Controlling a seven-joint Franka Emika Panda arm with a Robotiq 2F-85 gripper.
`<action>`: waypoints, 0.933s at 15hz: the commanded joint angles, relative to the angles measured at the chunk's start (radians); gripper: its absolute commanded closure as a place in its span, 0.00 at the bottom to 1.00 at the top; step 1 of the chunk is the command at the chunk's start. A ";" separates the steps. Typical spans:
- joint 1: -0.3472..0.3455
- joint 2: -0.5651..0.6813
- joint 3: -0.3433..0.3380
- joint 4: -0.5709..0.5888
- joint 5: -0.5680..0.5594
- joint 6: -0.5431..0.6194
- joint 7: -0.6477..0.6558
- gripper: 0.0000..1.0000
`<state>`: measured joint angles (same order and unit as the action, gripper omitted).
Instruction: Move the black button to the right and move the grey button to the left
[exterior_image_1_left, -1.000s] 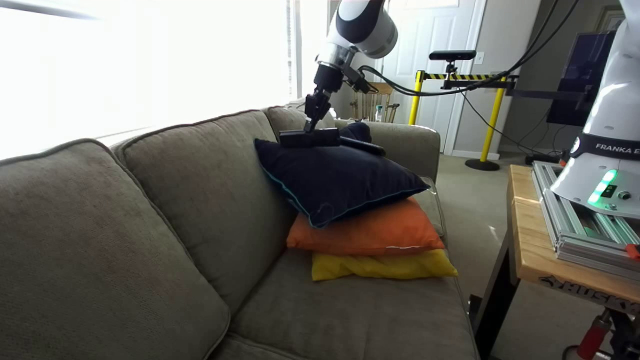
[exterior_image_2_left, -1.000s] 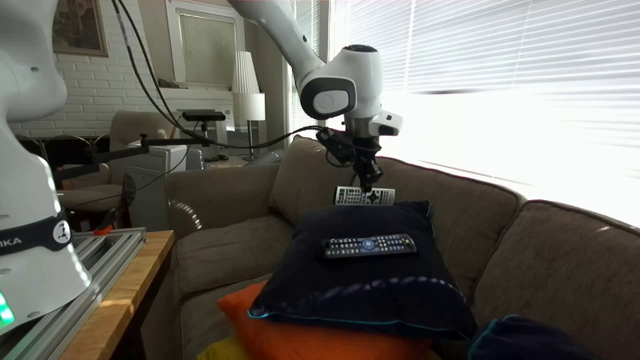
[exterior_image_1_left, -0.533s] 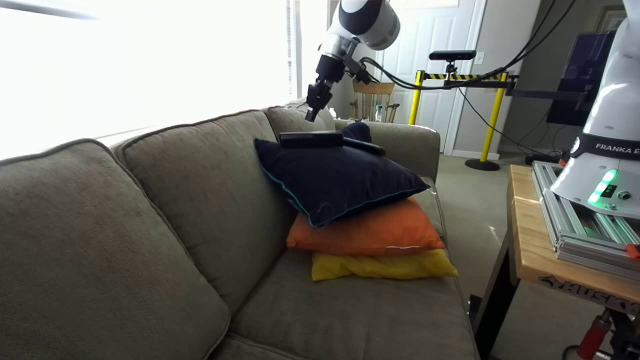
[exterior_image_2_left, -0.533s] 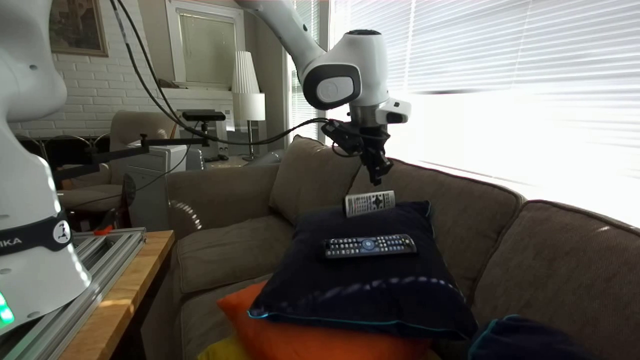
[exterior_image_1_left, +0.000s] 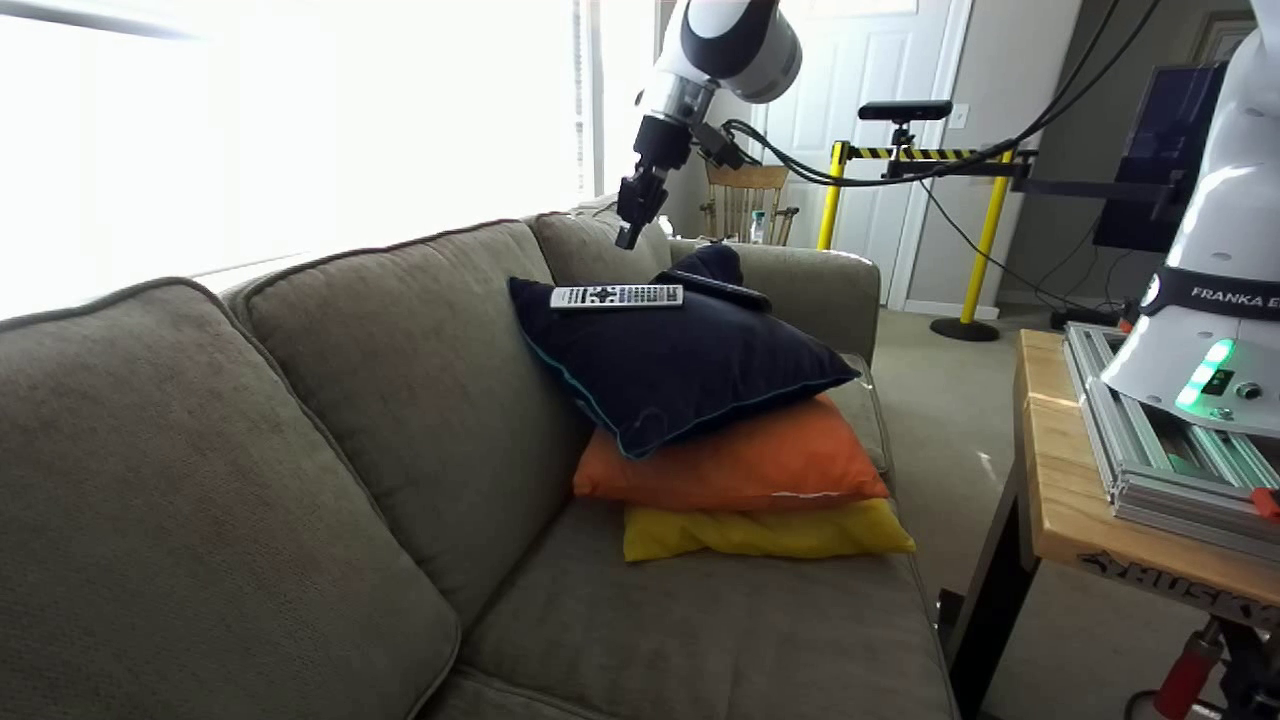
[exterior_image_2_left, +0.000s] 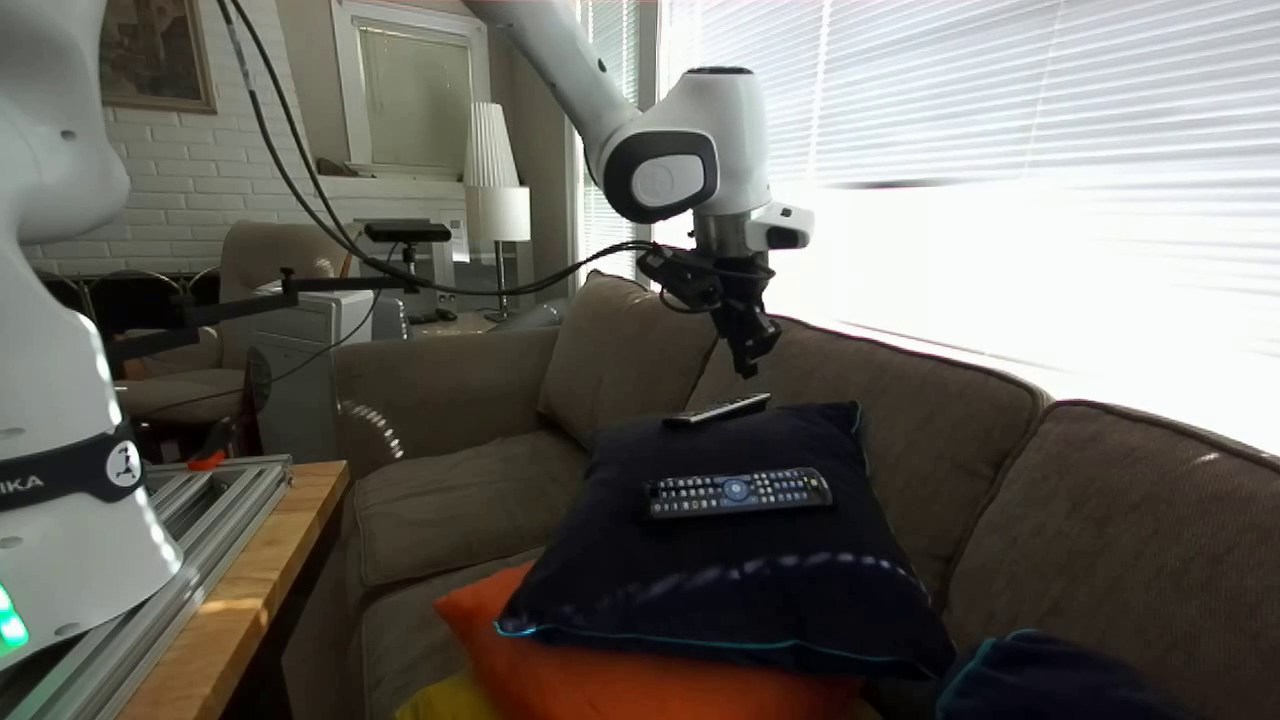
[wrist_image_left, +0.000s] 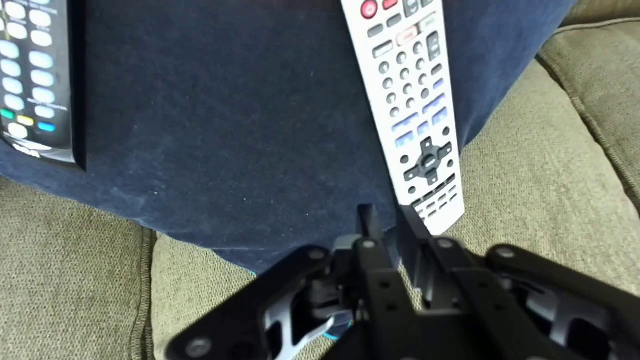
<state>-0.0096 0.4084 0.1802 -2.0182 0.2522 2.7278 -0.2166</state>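
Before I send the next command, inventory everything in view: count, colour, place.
sofa: 1, taupe, under the pillow stack
yellow pillow: 1, yellow, stack bottom
orange pillow: 1, orange, stack middle
navy pillows: 2, navy, stack top and sofa
grey remote control: 1, pale grey, atop the stack
black remote control: 1, black, atop the stack
Husky workbench: 1, brown, beside the sofa
bar cameras: 2, black, background
barrier posts: 2, yellow, background
door: 1, white, background
wooden chair: 1, brown, background
upholstered chair: 1, beige, background
lampshades: 2, white, background
blinds: several, white, background
Franka arm: 1, white and black, based on the workbench
gripper: 1, black, slightly open above the grey remote control
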 joint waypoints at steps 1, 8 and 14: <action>0.016 -0.021 -0.014 -0.009 -0.030 -0.030 0.047 0.52; -0.003 -0.162 -0.033 -0.026 -0.032 -0.292 0.044 0.03; -0.011 -0.327 -0.114 -0.049 -0.105 -0.532 -0.038 0.00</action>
<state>-0.0156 0.1788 0.0958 -2.0184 0.2041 2.2566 -0.2213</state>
